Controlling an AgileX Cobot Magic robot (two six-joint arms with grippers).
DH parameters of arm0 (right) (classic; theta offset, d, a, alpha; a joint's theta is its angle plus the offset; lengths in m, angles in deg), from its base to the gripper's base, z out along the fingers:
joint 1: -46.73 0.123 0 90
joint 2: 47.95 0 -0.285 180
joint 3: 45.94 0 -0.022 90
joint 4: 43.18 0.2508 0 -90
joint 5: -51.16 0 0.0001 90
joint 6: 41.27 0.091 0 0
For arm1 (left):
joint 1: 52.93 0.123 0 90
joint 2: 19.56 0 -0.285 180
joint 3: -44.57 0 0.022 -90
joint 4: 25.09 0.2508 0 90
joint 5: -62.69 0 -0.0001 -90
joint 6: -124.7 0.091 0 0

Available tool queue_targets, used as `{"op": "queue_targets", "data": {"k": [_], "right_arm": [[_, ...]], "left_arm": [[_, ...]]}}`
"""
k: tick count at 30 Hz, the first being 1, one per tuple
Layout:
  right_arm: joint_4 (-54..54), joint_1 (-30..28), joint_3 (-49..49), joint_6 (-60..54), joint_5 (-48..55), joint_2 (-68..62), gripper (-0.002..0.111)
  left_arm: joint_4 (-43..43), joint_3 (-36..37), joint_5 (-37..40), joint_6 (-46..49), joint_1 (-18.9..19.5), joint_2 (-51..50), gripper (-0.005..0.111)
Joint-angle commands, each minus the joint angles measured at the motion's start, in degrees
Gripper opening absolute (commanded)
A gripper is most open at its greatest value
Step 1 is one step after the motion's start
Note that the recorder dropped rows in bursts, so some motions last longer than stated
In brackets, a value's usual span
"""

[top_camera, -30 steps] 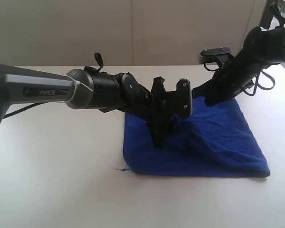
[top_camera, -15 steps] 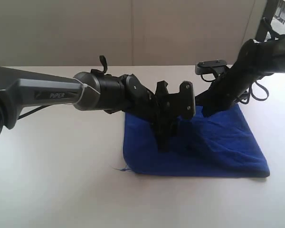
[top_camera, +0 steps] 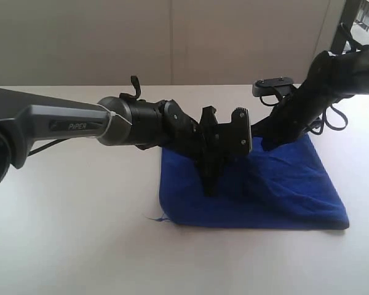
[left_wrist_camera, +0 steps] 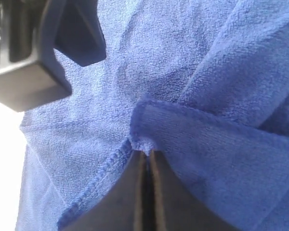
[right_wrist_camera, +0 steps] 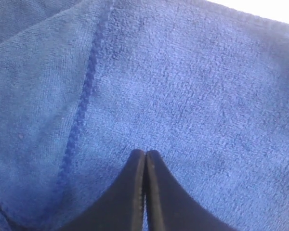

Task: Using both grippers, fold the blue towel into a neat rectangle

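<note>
Your blue towel (top_camera: 283,190) lies rumpled on the white table (top_camera: 80,246), toward 4 o'clock in the exterior view. Your left gripper (left_wrist_camera: 145,154), at the towel's 9 o'clock side, pinches a hemmed fold between closed fingers. Your right gripper (right_wrist_camera: 145,155), at its 12 o'clock edge, has its fingers pressed together against the cloth; you cannot tell whether they hold any.

Outside camera low over the bench (top_camera: 67,246), looking toward the back wall (top_camera: 111,37), my wrist cameras just behind my left claw (left_wrist_camera: 145,159) and right claw (right_wrist_camera: 145,159), very close, all sharing the towel (top_camera: 283,184).
</note>
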Motion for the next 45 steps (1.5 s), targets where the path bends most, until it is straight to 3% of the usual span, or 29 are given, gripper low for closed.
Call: {"op": "queue_targets", "data": {"k": [1, 5, 10, 17, 20, 45], "right_arm": [[0.3, -0.5, -0.1, -0.7, -0.6, 0.1, 0.000], [0.3, -0.5, -0.1, -0.7, -0.7, 0.1, 0.000], [0.3, -0.5, -0.1, -0.7, -0.8, 0.1, 0.000], [0.3, -0.5, -0.1, -0.7, -0.9, 0.1, 0.000], [0.3, -0.5, -0.1, -0.7, -0.9, -0.1, 0.000], [-0.1, -0.5, -0.1, -1.1, -2.6, -2.7, 0.000]], "left_arm": [[1.1, -0.2, 0.7, -0.1, -0.2, 1.7, 0.000], [2.0, -0.2, 4.0, -0.1, 0.1, 3.6, 0.000], [7.7, -0.2, 14.6, -1.6, 1.4, 5.3, 0.000], [27.3, -0.2, 27.1, -17.3, 3.6, 7.2, 0.000], [30.1, -0.2, 29.9, -18.2, 4.0, 7.5, 0.000], [34.3, -0.2, 35.0, -18.2, 4.0, 10.5, 0.000]]}}
